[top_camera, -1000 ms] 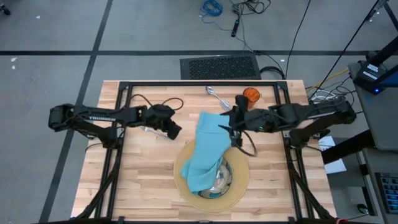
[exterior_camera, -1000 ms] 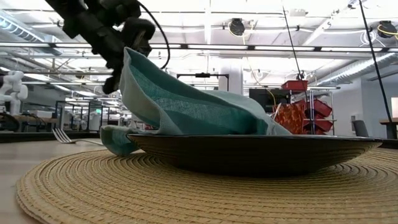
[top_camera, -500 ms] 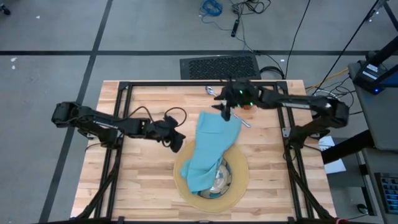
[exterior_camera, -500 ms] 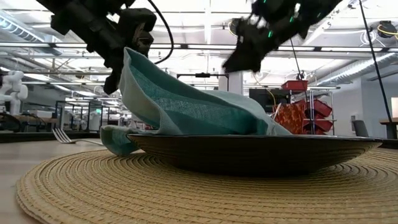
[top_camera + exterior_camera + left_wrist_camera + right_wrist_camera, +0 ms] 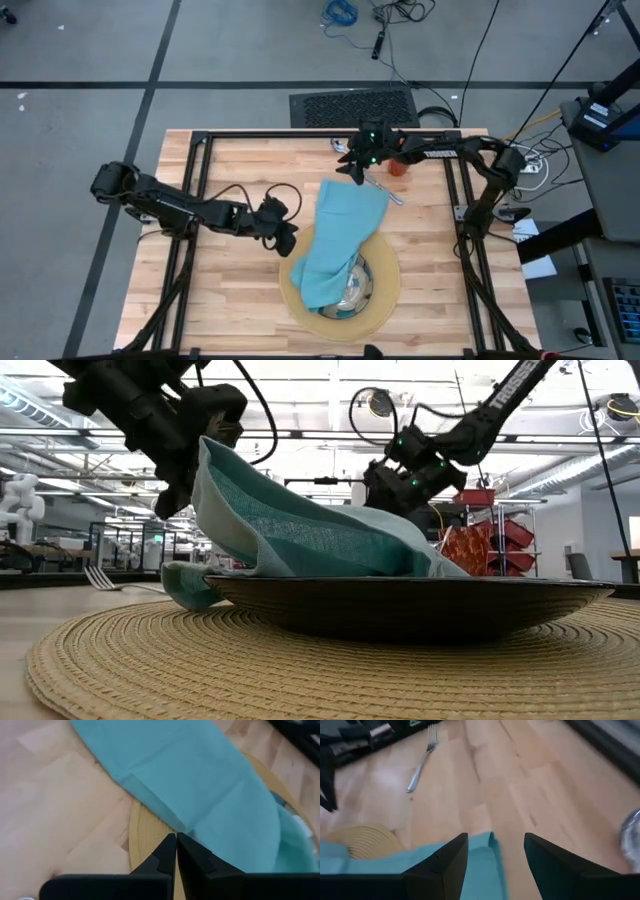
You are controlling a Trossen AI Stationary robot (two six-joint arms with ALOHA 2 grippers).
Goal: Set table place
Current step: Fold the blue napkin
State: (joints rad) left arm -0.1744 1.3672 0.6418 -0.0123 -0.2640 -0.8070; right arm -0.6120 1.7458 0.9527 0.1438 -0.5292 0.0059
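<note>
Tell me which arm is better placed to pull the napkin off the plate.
Probably the left: the left gripper is shut right at the napkin edge over the mat. The right gripper hangs open beyond the napkin's far end.

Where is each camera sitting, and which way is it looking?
High view: above, looking straight down on the table; both arms show.
Low view: at tabletop height, looking level past the mat and plate; arms enter from above.
Left wrist view: on the left arm, facing the napkin; left end effector shut.
Right wrist view: on the right arm, facing the fork; right end effector open.
All four views share the teal napkin.
</note>
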